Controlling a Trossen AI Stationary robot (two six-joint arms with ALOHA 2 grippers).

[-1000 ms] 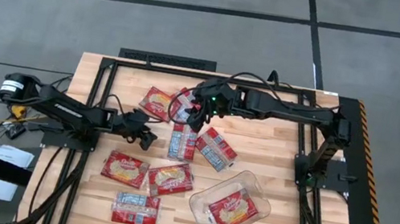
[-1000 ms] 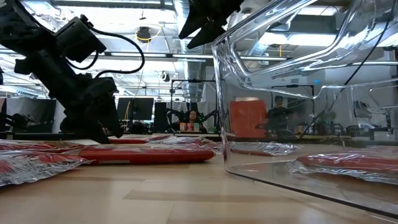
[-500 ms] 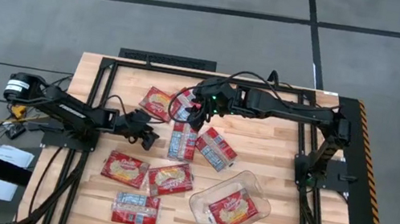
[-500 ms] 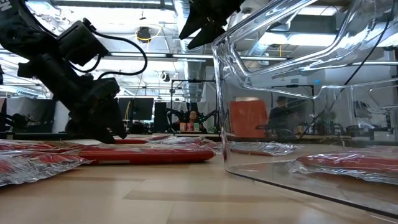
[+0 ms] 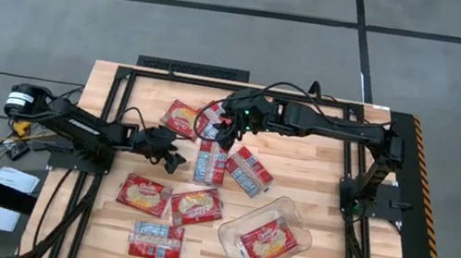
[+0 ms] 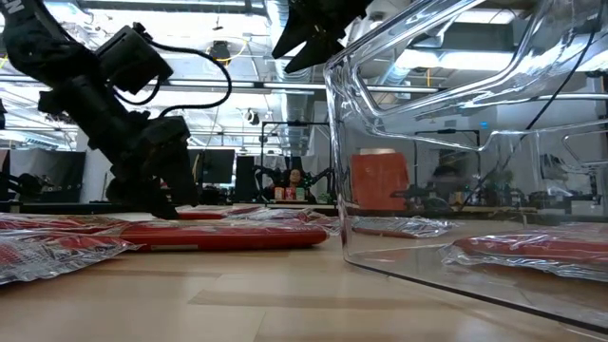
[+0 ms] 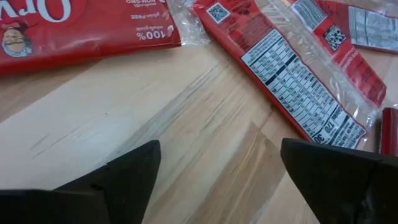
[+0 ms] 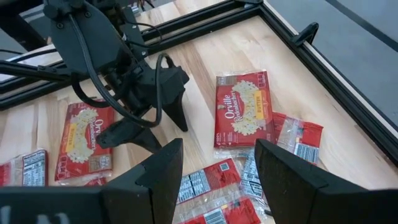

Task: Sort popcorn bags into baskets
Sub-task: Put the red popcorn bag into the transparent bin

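basket [image 5: 234,245]: clear tub at table's 5 o'clock, one popcorn bag [image 5: 268,241] inside
loose bags [image 5: 169,201]: spread from 7 o'clock through centre to 11 o'clock
left gripper [image 5: 175,160]: fingers spread, empty, low over bare wood at 9 o'clock
right gripper [image 5: 228,134]: fingers apart, empty, raised at 12 o'clock

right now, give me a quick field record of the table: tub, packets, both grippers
tub: clear plastic rectangular tub, front right of the wooden table, one flat red popcorn packet inside
loose packets: seven visible on the wood, in the table's middle, front left and back left
left gripper: open, low over bare wood, holding nothing
right gripper: open, raised above the packets at the table's back middle, holding nothing
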